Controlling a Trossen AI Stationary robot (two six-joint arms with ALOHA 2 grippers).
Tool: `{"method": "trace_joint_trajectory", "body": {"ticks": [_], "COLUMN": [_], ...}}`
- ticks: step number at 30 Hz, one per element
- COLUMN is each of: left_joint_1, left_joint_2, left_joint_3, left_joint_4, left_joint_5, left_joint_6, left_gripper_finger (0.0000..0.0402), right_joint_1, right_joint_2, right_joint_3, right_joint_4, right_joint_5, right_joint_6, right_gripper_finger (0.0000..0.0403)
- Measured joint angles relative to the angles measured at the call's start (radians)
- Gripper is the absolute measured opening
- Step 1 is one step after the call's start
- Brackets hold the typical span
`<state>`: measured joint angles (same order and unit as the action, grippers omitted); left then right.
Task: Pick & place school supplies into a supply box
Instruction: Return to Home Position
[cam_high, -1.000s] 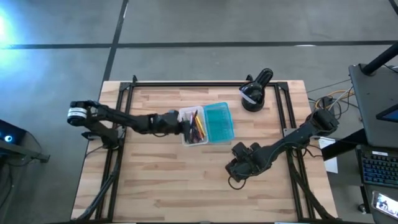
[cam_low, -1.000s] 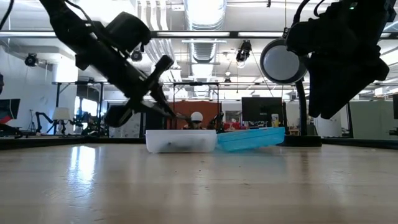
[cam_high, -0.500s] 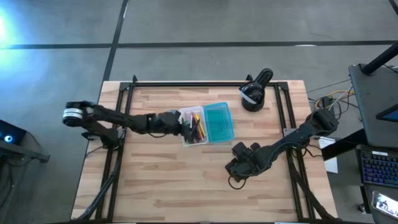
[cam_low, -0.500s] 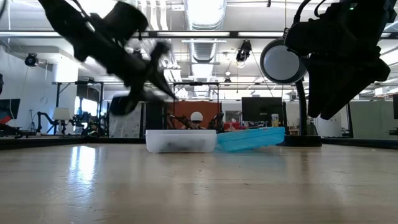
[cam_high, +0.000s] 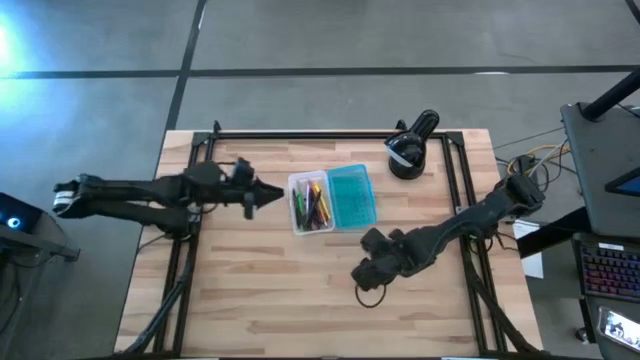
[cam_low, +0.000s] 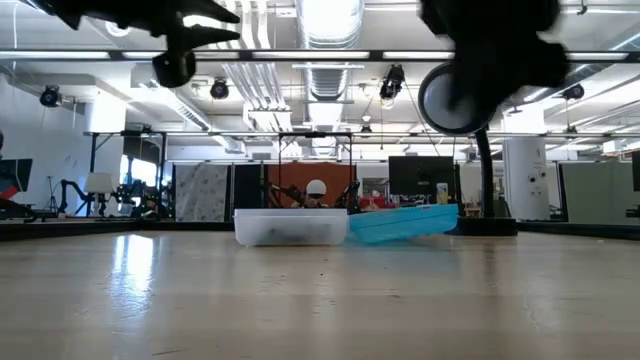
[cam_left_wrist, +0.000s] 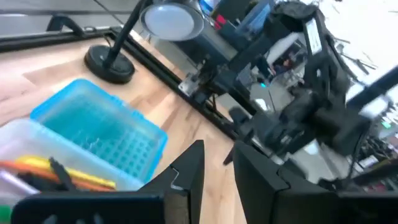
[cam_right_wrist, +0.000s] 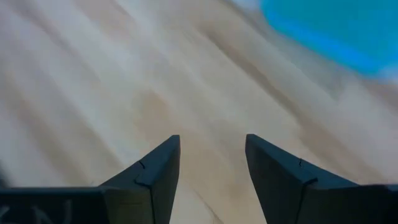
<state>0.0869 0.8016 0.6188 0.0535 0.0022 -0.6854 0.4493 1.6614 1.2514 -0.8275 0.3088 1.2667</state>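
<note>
The supply box (cam_high: 330, 200) lies open in the middle of the table, its clear tray (cam_high: 312, 203) to the left and its teal half (cam_high: 352, 197) to the right. Yellow, orange, red and green sticks and dark pens (cam_high: 312, 206) lie in the clear tray, also seen in the left wrist view (cam_left_wrist: 56, 171). My left gripper (cam_high: 270, 197) hovers left of the tray, pointing at it, slightly open and empty (cam_left_wrist: 219, 149). My right gripper (cam_high: 362, 278) hangs open and empty (cam_right_wrist: 211, 146) above bare wood, near and right of the box. No scissors show.
A black round device with a white patch (cam_high: 410, 155) stands on the table's far right part, behind the teal half (cam_low: 405, 222). Black rails (cam_high: 195, 170) run along the table's left, right and far sides. Bare wood (cam_high: 300, 290) stretches along the near side.
My left gripper has drawn back from over the clear tray toward the table's left edge and has risen. My right gripper has shifted a little toward the near-left and has also risen. The box has stayed where it was.
</note>
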Motion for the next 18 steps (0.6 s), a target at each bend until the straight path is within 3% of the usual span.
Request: {"method": "trace_joint_trajectory", "body": {"ticks": [4, 8, 13, 18], "left_joint_1": [-0.005, -0.007, -0.032, -0.059], "left_joint_2": [-0.092, -0.161, -0.281, -0.469], "left_joint_3": [-0.004, -0.047, -0.146, -0.216], "left_joint_4": [-0.112, -0.143, -0.143, -0.184], "left_joint_5": [0.021, 0.077, 0.092, 0.092], "left_joint_6": [-0.028, -0.063, -0.103, -0.127], "left_gripper_finger": [0.0069, 0.0069, 0.0069, 0.0069], "right_joint_1": [-0.053, -0.147, -0.216, -0.224], "right_joint_2": [-0.042, -0.079, -0.076, -0.178], "right_joint_3": [0.048, -0.027, -0.174, -0.276], "right_joint_4": [0.211, 0.636, 1.126, 1.103], "right_joint_5": [0.033, -0.124, -0.253, -0.231], "right_joint_6": [-0.261, -0.458, -0.525, -0.530], "right_gripper_finger": [0.0173, 0.0173, 0.0173, 0.0173]}}
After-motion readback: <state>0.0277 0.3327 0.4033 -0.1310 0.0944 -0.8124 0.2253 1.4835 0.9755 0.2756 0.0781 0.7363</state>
